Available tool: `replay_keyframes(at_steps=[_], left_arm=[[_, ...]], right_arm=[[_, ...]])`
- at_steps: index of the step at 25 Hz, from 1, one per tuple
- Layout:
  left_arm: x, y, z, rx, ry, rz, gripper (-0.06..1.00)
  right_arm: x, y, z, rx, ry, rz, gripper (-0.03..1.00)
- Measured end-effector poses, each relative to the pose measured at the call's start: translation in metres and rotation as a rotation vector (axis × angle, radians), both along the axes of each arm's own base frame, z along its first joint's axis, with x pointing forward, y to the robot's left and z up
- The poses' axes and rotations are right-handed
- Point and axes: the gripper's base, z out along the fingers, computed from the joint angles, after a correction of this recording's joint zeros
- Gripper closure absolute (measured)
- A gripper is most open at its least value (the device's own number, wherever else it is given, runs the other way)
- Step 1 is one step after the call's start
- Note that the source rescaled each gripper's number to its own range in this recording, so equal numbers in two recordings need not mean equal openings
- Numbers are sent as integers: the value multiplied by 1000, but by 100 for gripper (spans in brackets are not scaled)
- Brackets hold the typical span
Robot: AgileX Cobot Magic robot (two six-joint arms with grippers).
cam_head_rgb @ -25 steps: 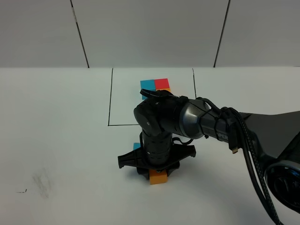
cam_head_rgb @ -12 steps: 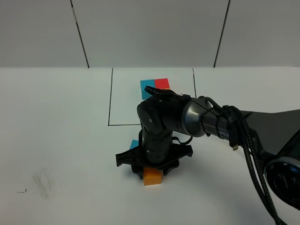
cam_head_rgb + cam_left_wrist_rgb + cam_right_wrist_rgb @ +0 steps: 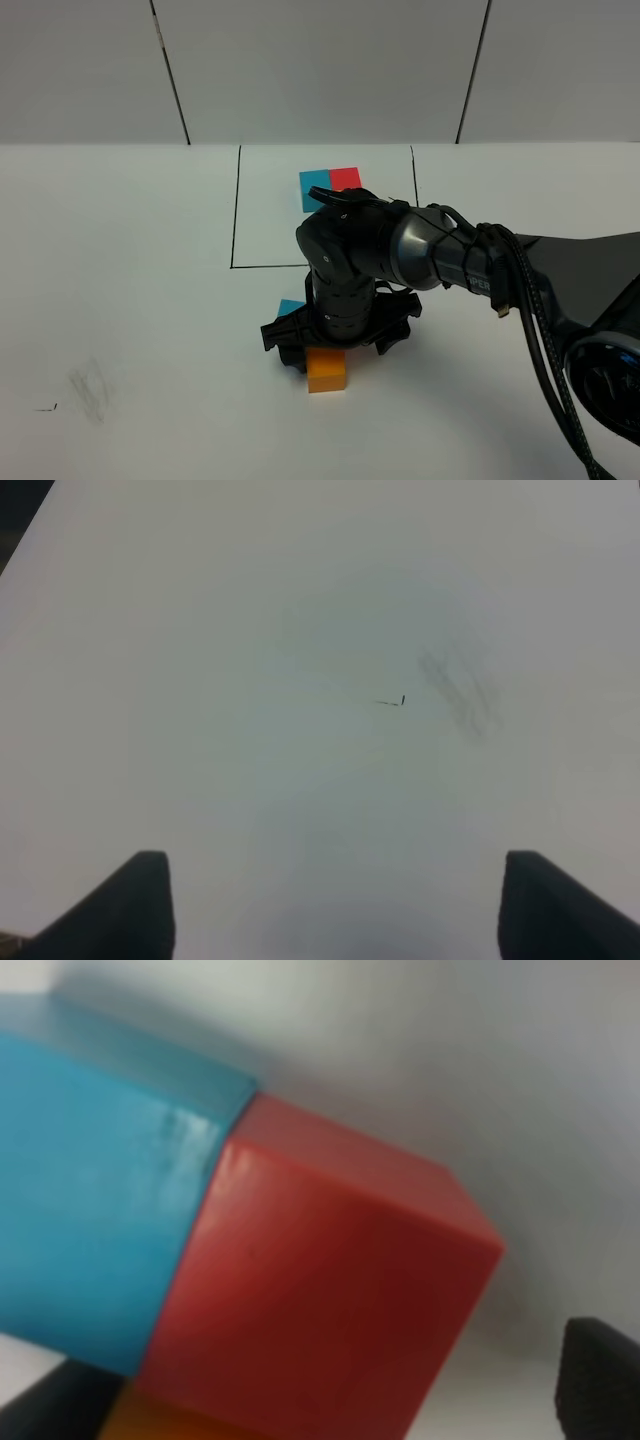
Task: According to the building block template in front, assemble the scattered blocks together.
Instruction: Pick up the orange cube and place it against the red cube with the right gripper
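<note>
Right claw (image 3: 330, 352) spread apart low at frame centre, over orange cube (image 3: 326, 371), blue cube (image 3: 291, 307) and red cube (image 3: 320, 1290). Template (image 3: 331, 184) above, inside drawn rectangle. Left claw (image 3: 335, 910) spread over bare counter (image 3: 300, 630).

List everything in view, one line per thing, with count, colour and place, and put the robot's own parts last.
table: one, white, fills the lower part of the high view.
black drawn rectangle: one, thin black line, on the table's middle toward the far side.
building block template: one, blue and red cubes showing, inside the rectangle, partly hidden behind the right arm.
orange block: one, orange, on the table just below the right gripper.
blue block: one, blue, beside the gripper; against the red block in the right wrist view.
red block: one, red, mostly hidden in the high view.
wall panels: grey, behind the table.
smudge: one, grey, table's near left.
left gripper: one, black, open over bare table.
right gripper: one, black, open above the blocks.
</note>
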Motion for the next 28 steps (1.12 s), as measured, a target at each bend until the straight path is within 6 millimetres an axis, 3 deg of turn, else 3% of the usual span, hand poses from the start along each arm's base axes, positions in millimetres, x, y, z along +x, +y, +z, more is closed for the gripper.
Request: replay_keyframes(at_steps=[22, 28], left_arm=[[0, 0, 0, 0, 0, 0, 33], [0, 0, 0, 0, 0, 0, 33]], right_arm=[[7, -8, 2, -49, -48, -2, 26], [3, -11, 34, -24, -62, -15, 26]])
